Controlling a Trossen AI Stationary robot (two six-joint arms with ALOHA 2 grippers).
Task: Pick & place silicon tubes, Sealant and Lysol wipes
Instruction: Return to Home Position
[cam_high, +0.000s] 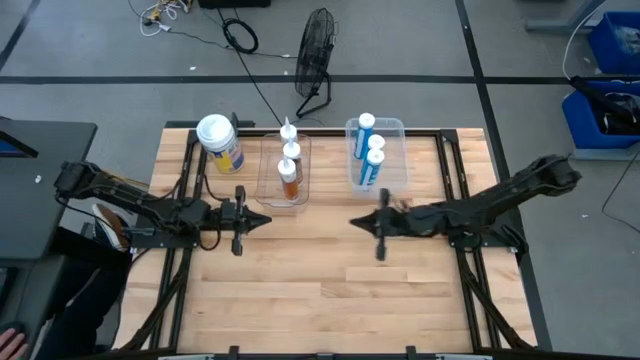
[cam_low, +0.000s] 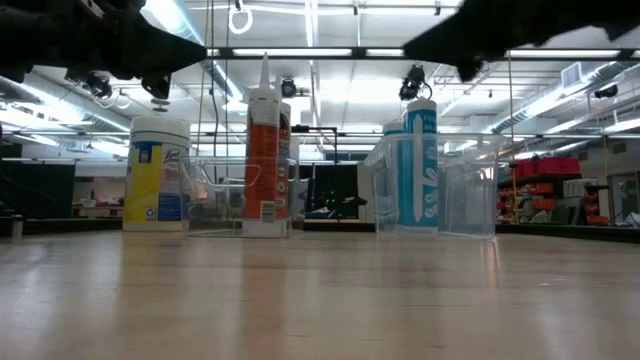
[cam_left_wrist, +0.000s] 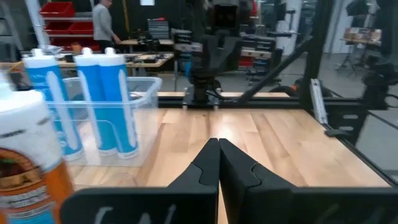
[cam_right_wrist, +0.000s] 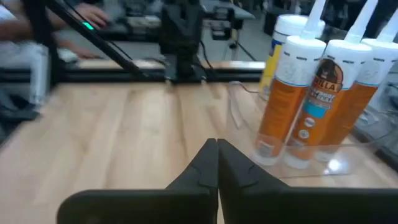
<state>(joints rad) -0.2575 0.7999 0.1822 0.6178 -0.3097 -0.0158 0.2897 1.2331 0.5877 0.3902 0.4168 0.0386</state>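
The Lysol wipes canister, with a white lid and yellow-and-blue label, stands upright on the table at the far left, outside the bins; it also shows in the low view. Orange sealant tubes stand in a clear bin; they also show in the right wrist view. Blue silicone tubes stand in a second clear bin; they also show in the left wrist view. My left gripper is shut and empty at mid-table. My right gripper is shut and empty, facing it.
Bare wood lies between the two grippers and toward the near edge. A black fan and cables lie on the floor beyond the table's far edge. People show in the room behind.
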